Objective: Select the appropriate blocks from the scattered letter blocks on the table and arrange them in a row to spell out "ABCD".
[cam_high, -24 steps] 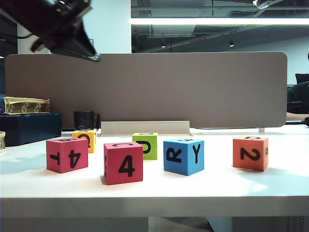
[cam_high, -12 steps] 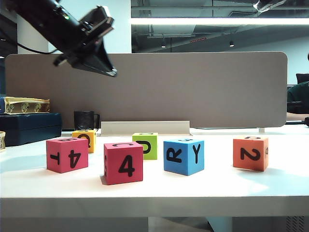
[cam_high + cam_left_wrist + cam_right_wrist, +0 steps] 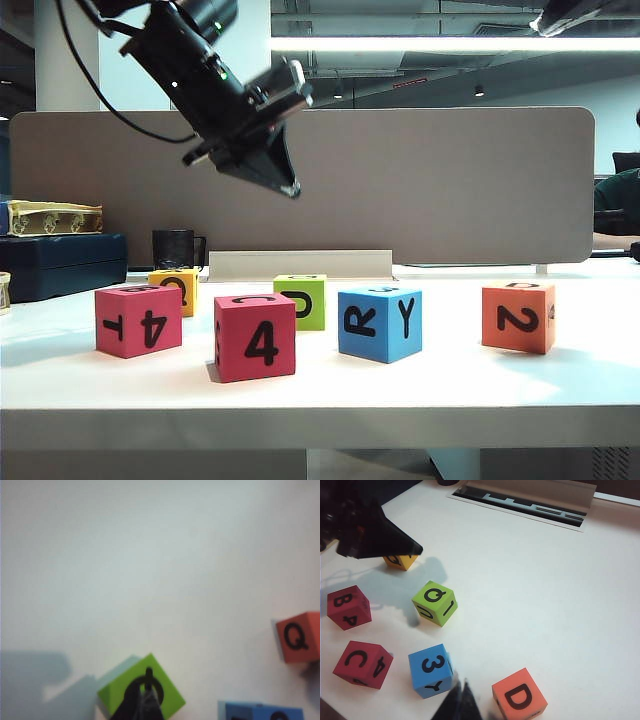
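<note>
On the white table (image 3: 320,400) stand six cubes. The yellow cube (image 3: 176,289) shows Q. One pink-red cube (image 3: 139,320) shows T and 4, with B (image 3: 348,606) on top. Another pink-red cube (image 3: 255,337) shows 4, with C (image 3: 362,664) on top. The orange cube (image 3: 518,316) shows 2, with D (image 3: 520,696) on top. My left gripper (image 3: 290,188) hangs shut and empty high above the green cube (image 3: 142,690). My right gripper (image 3: 462,684) is shut and empty, above the table between the blue cube (image 3: 431,670) and the orange one.
A grey divider panel (image 3: 400,180) with a white base strip (image 3: 300,264) closes the back of the table. A black mug (image 3: 175,248) and dark boxes (image 3: 60,262) sit at the back left. In the right wrist view the left gripper (image 3: 370,532) hides part of the yellow cube (image 3: 400,561).
The left arm has swung down and to the right from the upper left corner toward the middle, above the green cube. No cube has moved. The right gripper has kept still.
</note>
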Robot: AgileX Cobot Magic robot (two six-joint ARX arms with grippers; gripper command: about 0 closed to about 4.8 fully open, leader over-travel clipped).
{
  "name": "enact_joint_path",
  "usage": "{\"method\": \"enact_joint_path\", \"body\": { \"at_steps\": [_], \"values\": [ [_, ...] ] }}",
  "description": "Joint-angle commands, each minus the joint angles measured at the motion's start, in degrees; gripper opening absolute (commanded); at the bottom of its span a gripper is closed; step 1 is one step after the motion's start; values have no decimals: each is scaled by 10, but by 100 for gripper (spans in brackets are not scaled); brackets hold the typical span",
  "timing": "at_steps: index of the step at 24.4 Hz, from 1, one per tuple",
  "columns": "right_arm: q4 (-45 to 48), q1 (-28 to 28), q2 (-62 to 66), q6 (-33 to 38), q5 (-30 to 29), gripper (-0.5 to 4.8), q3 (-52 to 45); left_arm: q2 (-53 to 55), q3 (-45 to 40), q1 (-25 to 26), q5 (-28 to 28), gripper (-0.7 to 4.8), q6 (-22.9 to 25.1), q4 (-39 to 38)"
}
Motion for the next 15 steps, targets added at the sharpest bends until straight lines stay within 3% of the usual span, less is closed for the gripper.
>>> {"method": "enact_joint_path", "body": {
  "at_steps": [1,5,12,15],
  "values": [
    [-2,1,-1,-2,0,-1,3,2,4,2,-6,0,2,-44],
    [-3,1,-1,-2,0,-1,3,2,4,-4,20,114,3,-71],
    [-3,1,-1,-2,0,-1,3,2,4,-47,24,129,18,-111],
    [-3,0,-1,-2,0,-1,3,2,4,-93,9,257,62,-136]
  ]
}}
